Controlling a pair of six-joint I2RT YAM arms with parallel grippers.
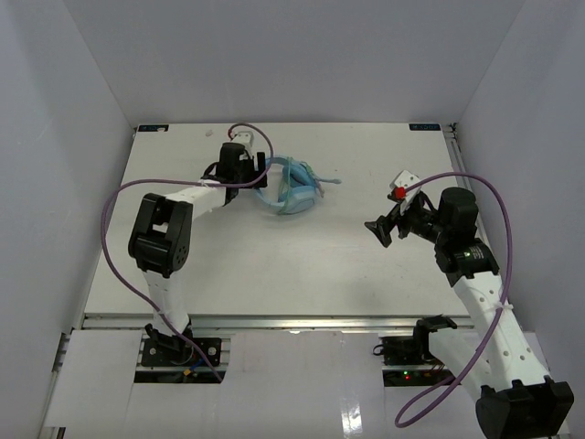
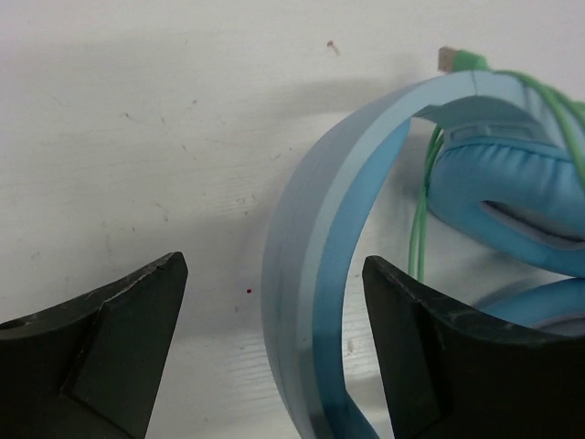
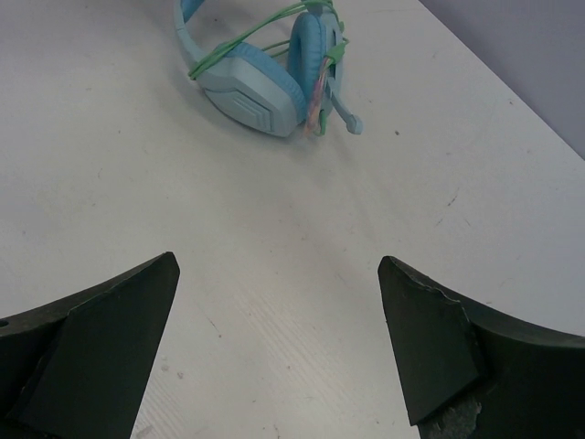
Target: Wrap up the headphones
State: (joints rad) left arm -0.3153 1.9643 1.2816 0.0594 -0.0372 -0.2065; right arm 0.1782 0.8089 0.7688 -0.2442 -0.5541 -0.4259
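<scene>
Blue headphones: headband sits between wide-open left gripper jaws; close gently w/o pinching green cable (right gripper also wide, well apart).

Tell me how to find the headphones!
Look at the white table, toward its far side, just beside the left gripper. The headphones lie there: light blue, with a curved band and padded cups. Their green cable is thin, while the robot's purple cables are thick.
</scene>
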